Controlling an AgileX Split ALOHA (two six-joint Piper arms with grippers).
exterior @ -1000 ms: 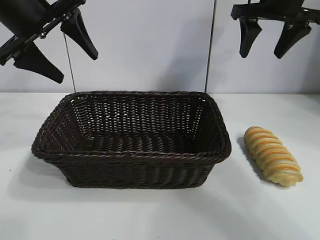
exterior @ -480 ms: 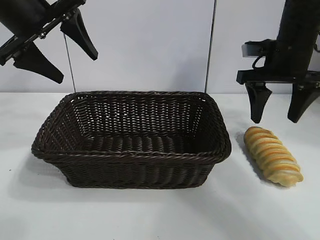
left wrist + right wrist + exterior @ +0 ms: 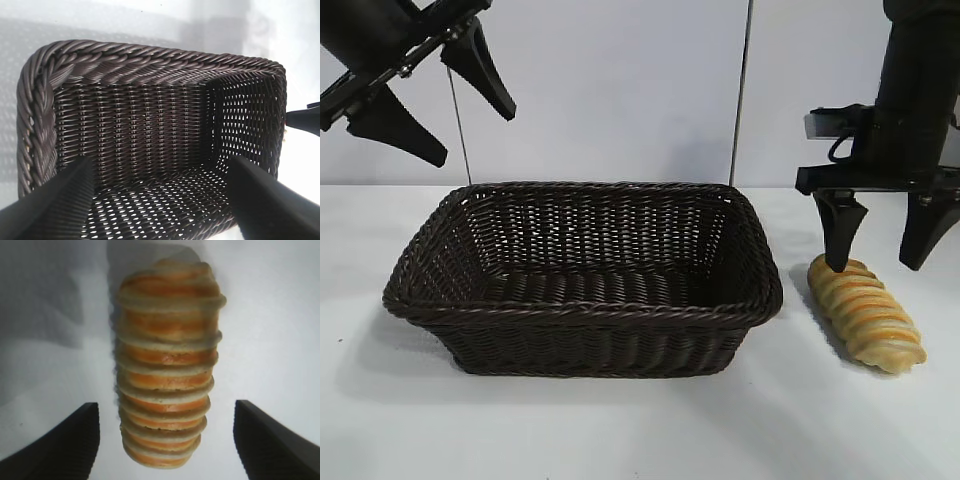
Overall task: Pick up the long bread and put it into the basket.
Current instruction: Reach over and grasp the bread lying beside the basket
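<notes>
While the right gripper (image 3: 881,232) hangs directly over the long bread (image 3: 866,312), its two dark fingers (image 3: 839,228) are spread wide apart, one tip just above the loaf's far end and the other out past its side. Seen from the right wrist, the ridged golden loaf (image 3: 167,365) lies on the white table (image 3: 620,430) between the fingers, touched by neither. It rests just beside the basket (image 3: 582,277), off the right end of the dark wicker. High at the rear left, the left gripper (image 3: 435,90) is parked above the basket (image 3: 150,130), fingers spread. No brand, label or writing shows anywhere.
</notes>
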